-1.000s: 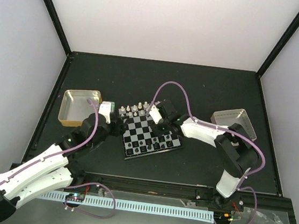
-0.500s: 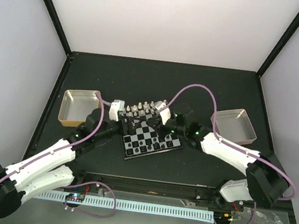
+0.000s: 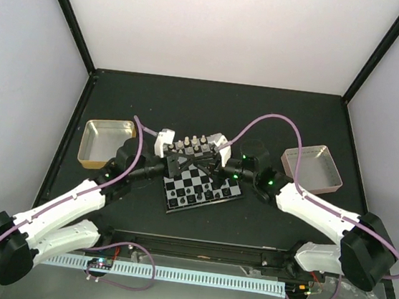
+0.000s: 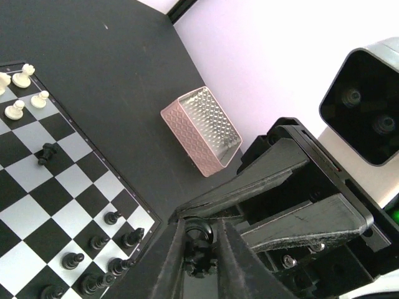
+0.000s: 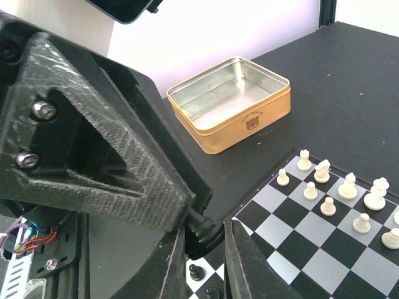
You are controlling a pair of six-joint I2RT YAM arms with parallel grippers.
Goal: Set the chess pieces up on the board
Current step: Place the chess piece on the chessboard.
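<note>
Above the board (image 3: pixel 190 195), far side, I see left gripper (image 3: pixel 188 164) and right gripper (image 3: pixel 206 166) tip to tip. Left wrist: left gripper (image 4: pixel 198 261) clenched on a black piece (image 4: pixel 198 244), clear of the board. Right wrist: right gripper (image 5: pixel 202 258) pinches it too, likely a handover for regripping.

The chessboard (image 3: pixel 189 191) lies skewed on the black table (image 3: pixel 190 105) between 2 shallow tins, a gold tin (image 3: pixel 102 146) to its left and a pink tin (image 3: pixel 313 168) to its right. White pieces (image 3: pixel 189 145) line its far edge, and black pieces (image 3: pixel 216 190) cluster at its near right side. The left gripper (image 3: pixel 187 164) and right gripper (image 3: pixel 205 166) meet tip to tip above the board's far half, where their dark fingers blur together.
</note>
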